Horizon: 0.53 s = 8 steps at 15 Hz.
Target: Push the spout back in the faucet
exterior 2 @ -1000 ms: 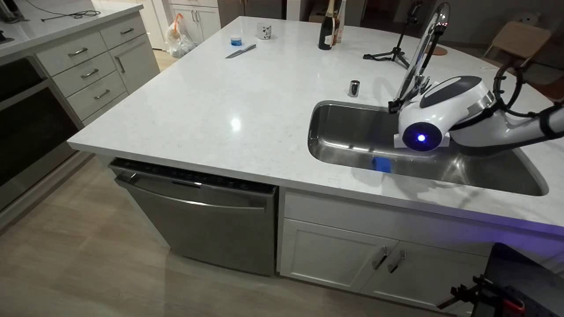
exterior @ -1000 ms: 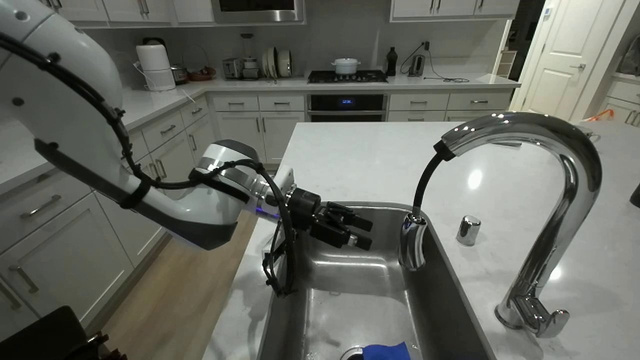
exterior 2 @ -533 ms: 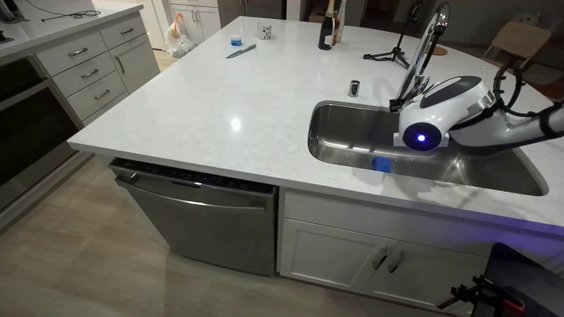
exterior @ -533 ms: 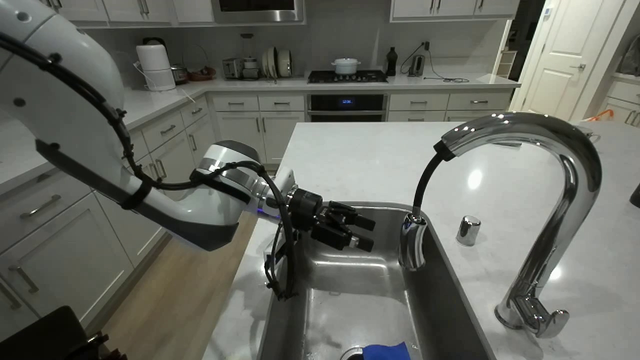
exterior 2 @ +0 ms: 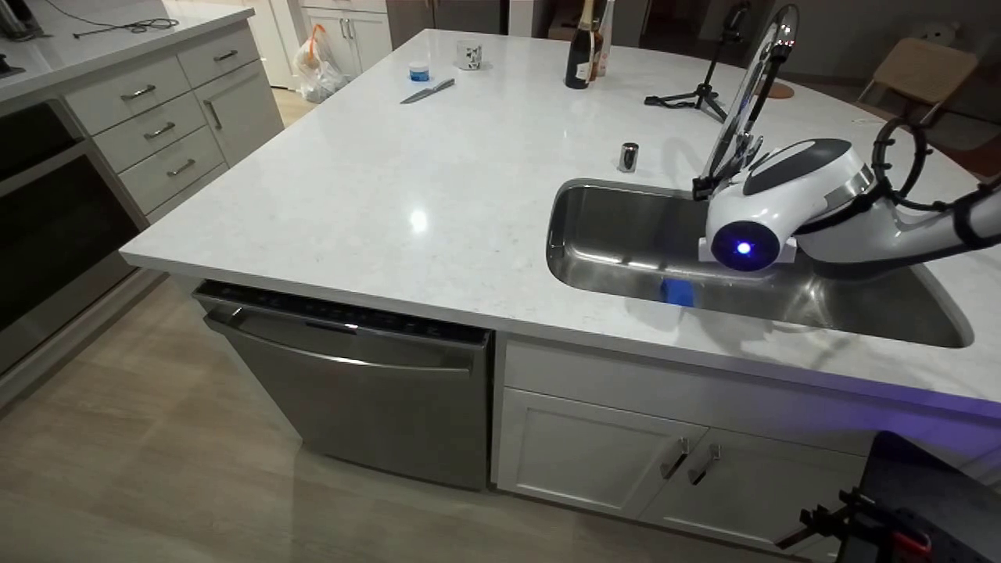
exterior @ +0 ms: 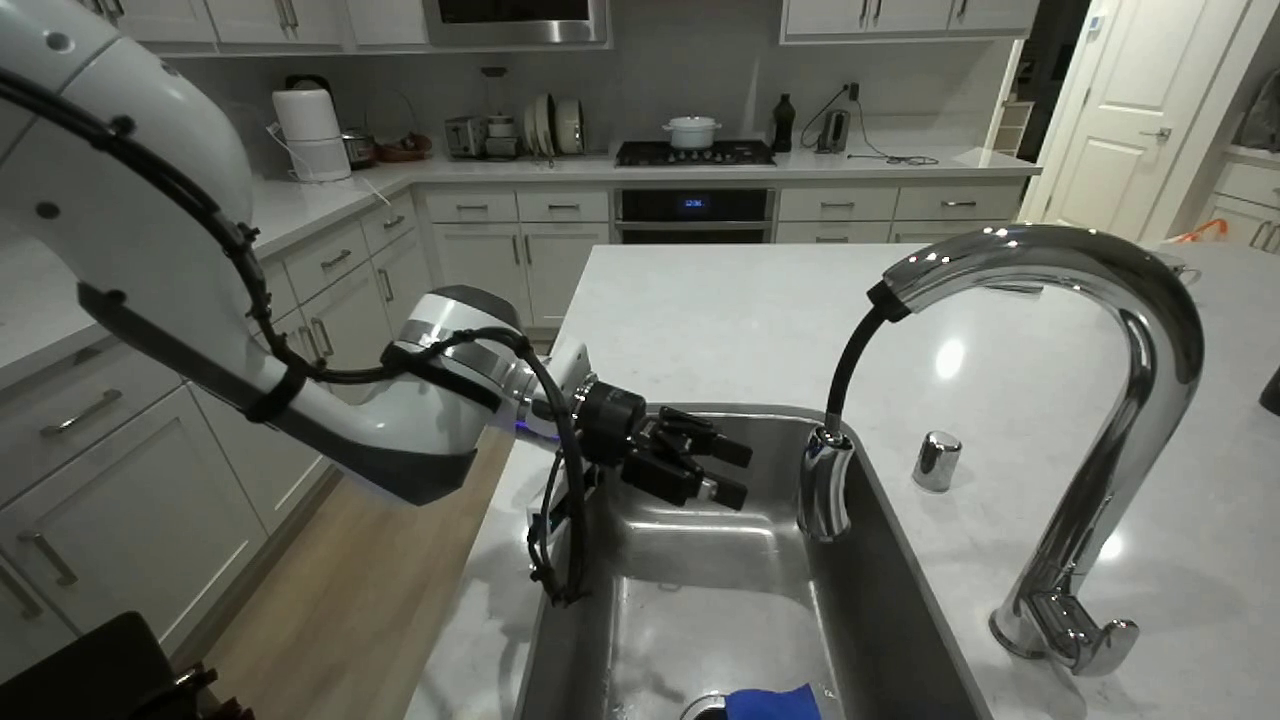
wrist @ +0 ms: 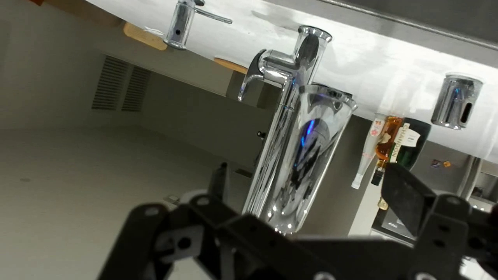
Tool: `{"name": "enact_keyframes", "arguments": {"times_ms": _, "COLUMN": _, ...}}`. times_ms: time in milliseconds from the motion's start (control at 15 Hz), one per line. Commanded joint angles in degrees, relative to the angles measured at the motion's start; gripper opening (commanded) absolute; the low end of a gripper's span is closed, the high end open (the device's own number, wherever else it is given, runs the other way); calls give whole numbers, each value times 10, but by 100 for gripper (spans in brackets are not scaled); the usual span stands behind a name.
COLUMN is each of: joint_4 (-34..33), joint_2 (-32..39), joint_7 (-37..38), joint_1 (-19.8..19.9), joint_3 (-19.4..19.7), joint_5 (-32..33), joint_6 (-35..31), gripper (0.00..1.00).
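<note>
The chrome spout (exterior: 827,487) hangs upright over the sink on its black hose, below the faucet's open tip. The chrome faucet (exterior: 1120,470) stands behind the sink; its arch also shows in an exterior view (exterior 2: 788,27). My gripper (exterior: 738,475) is open and empty, its fingers pointing at the spout from a short way off at about its height. In the upside-down wrist view the spout (wrist: 307,163) lies ahead between the spread fingers (wrist: 313,188), with the faucet base (wrist: 309,50) behind. In an exterior view the arm mostly hides my gripper (exterior 2: 700,188), and the spout is hard to make out.
The steel sink (exterior: 720,630) lies below my gripper, with a blue object (exterior: 775,704) at its bottom. A small chrome knob (exterior: 938,461) stands beside the sink rim. Bottles (exterior 2: 580,59), a black tripod (exterior 2: 704,98) and a knife (exterior 2: 428,91) are farther back on the counter.
My gripper has shifted very slightly toward the spout. The spout, hose and faucet have not visibly moved.
</note>
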<state>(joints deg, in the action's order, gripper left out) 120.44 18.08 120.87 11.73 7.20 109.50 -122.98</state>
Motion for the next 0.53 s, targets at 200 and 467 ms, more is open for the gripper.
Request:
{"name": "enact_keyframes", "arguments": {"times_ms": 200, "joint_4": -5, "joint_2": 18, "joint_7": 81, "joint_1": -4, "joint_3": -2, "joint_5": 26, "joint_6": 79, "gripper": 100}}
{"name": "enact_keyframes", "arguments": {"times_ms": 467, "joint_4": -8, "joint_2": 37, "joint_7": 137, "joint_1": -5, "joint_3": -3, "joint_5": 48, "joint_6": 132, "gripper": 100}}
